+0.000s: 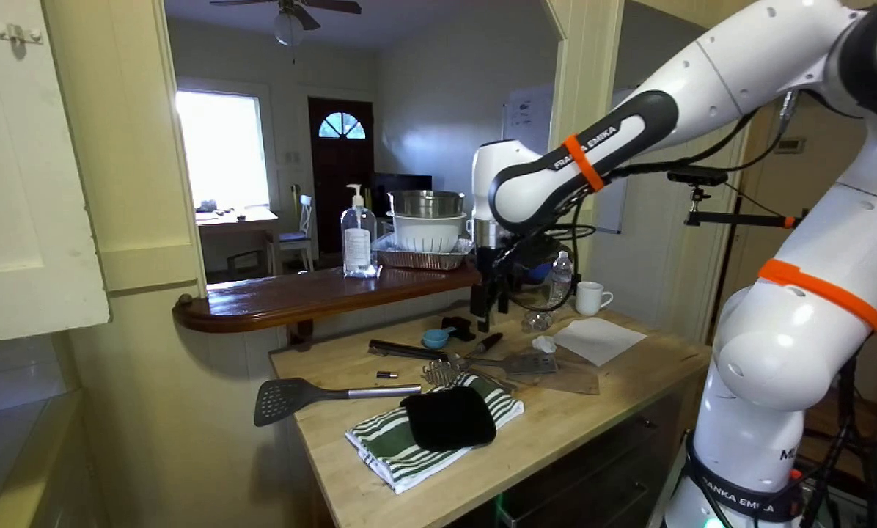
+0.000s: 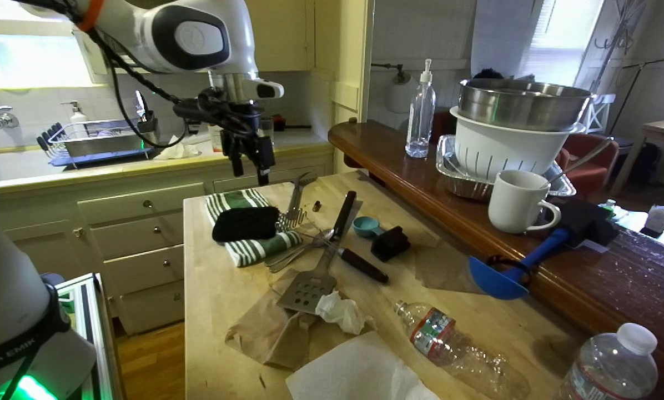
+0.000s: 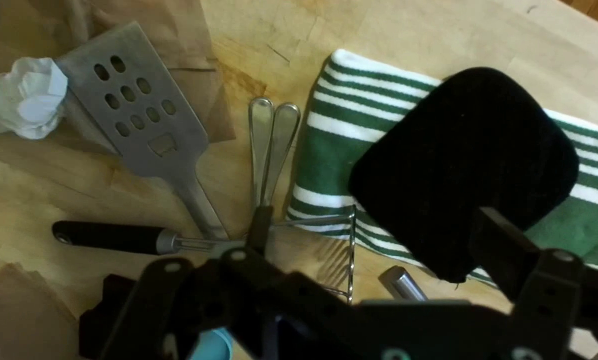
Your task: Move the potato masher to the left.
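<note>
The potato masher lies on the wooden counter. Its black handle shows in both exterior views point(image 1: 487, 343) point(image 2: 363, 266) and in the wrist view point(image 3: 109, 237). Its wire head point(image 1: 441, 373) is beside the striped towel point(image 2: 251, 253); it also shows in an exterior view point(image 2: 291, 218). In the wrist view the head point(image 3: 352, 250) is partly hidden by my gripper. A metal slotted spatula point(image 2: 310, 289) lies crossed with the masher. My gripper point(image 3: 374, 220) is open and empty above the counter, with the masher head between its fingers in the wrist view. It also shows in both exterior views point(image 1: 491, 312) point(image 2: 250, 168).
A black pad point(image 1: 449, 418) lies on the towel. A dark slotted turner point(image 1: 284, 400) overhangs the counter edge. A blue measuring cup point(image 2: 367, 226), crumpled tissue point(image 2: 340, 312) and plastic bottle point(image 2: 437, 336) lie on the counter. A raised wooden ledge point(image 1: 336, 293) runs along the back.
</note>
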Motion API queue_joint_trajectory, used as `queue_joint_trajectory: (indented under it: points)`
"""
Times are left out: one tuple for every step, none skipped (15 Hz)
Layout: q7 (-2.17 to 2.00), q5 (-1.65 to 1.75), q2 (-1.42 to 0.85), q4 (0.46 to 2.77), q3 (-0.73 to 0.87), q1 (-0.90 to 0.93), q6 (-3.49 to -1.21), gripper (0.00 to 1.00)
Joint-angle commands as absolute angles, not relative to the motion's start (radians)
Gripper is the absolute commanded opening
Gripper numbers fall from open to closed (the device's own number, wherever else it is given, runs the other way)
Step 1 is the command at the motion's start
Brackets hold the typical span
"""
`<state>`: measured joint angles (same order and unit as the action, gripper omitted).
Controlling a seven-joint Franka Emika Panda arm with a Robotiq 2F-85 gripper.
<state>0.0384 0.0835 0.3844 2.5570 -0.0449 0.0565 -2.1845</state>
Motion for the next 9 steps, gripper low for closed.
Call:
queue_joint_trajectory:
  points:
    - [-0.022,0.059,0.169,2.379,-0.054,0.049,-2.155,1.00]
    - [-0.036,0.057,0.129,2.342,-0.053,0.048,-2.143,1.00]
    - [-0.044,0.051,0.092,2.315,-0.050,0.048,-2.150,1.00]
    - [-0.038,0.034,0.077,2.298,-0.046,0.051,-2.136,1.00]
    - [-0.024,0.062,0.142,2.365,-0.049,0.052,-2.178,1.00]
    - [-0.024,0.060,0.118,2.347,-0.049,0.052,-2.177,1.00]
    - [-0.024,0.061,0.111,2.344,-0.049,0.052,-2.177,1.00]
    - [-0.024,0.061,0.112,2.344,-0.049,0.052,-2.177,1.00]
    - [-0.024,0.061,0.117,2.344,-0.049,0.052,-2.177,1.00]
